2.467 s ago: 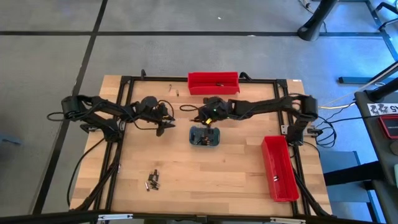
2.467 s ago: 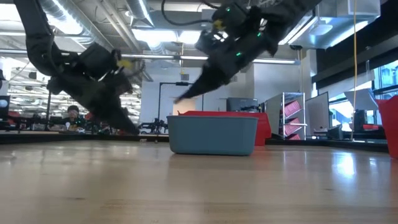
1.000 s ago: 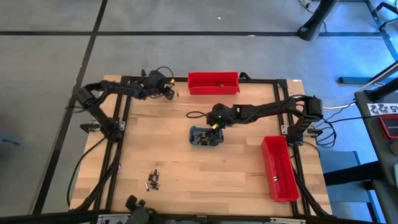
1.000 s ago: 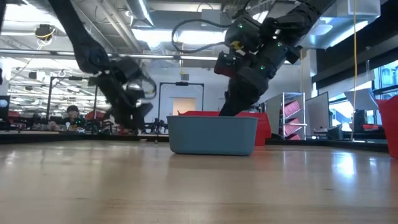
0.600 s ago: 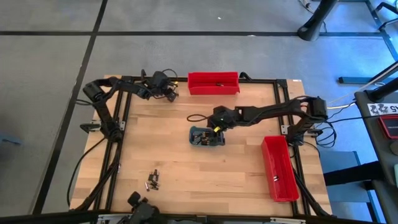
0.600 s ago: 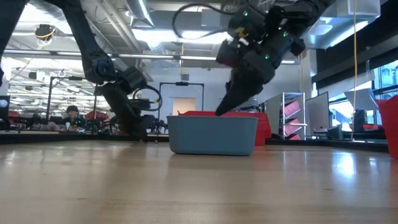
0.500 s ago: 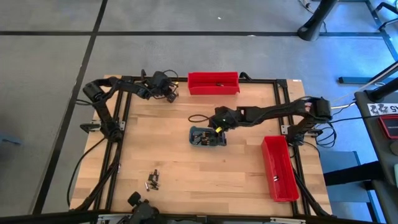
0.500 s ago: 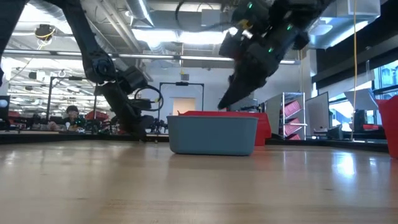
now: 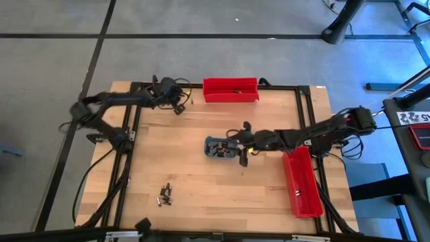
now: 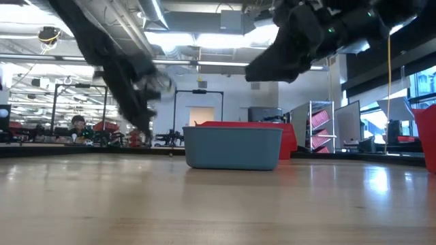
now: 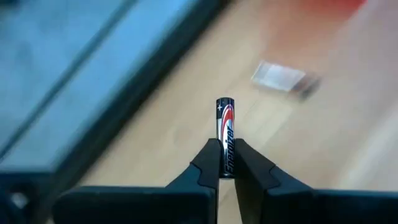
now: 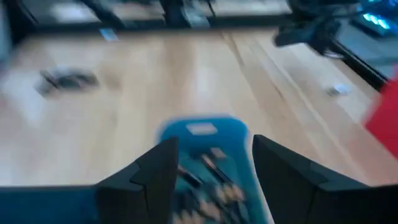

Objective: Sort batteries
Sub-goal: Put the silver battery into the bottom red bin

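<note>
Tabletop, left tool pinching battery

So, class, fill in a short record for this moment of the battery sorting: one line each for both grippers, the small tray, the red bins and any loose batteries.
left gripper: shut on a black and red cylindrical battery, at the table's far left, near the rear bin
right gripper: open, empty, above the tray's right end
small grey-blue rounded tray: mid-table, batteries inside
long red rectangular bins: one at the far edge, one along the right edge
loose batteries: small cluster on the wooden table, near left
</note>
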Controlling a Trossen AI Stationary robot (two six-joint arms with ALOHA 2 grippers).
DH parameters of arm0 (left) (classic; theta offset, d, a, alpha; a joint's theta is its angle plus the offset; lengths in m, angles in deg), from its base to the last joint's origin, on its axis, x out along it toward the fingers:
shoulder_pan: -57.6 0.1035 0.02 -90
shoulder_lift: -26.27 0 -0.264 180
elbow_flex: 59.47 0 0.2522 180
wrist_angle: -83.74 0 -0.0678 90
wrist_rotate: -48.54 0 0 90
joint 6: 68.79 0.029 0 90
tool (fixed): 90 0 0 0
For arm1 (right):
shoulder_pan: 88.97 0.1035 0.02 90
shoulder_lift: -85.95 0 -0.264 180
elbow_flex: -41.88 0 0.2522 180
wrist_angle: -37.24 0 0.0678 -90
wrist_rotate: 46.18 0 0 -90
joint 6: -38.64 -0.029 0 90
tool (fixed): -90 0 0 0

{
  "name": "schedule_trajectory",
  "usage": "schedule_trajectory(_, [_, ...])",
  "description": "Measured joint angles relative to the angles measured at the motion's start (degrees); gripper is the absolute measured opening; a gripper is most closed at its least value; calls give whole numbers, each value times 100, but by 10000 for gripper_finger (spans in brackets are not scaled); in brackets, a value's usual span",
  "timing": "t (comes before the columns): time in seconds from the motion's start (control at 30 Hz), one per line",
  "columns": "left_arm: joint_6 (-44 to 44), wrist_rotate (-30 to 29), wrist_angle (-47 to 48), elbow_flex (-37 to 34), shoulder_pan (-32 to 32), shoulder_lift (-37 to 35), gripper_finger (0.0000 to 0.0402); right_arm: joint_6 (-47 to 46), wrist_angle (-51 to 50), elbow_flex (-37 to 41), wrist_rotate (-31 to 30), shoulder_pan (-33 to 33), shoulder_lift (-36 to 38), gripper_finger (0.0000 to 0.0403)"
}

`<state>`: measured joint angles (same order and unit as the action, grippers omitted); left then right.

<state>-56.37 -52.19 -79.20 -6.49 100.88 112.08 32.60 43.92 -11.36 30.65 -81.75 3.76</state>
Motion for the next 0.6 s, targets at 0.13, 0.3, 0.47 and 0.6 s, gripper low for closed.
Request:
schedule_trajectory(0.13, [-290,38,373,-290,-715,-1144,15,-216,1347,370,285,38,-178,208])
schedule_trajectory(0.3, [-1025,56,366,-791,-1838,-2468,15,-375,1444,314,653,53,-193,208])
schedule_trajectory(0.47, [-1901,58,-960,-1641,-3154,-3249,15,-374,1631,134,727,243,-257,208])
schedule_trajectory(0.6, [-2149,57,-3053,-2437,-4207,-3290,15,51,2597,120,1006,565,-539,208])
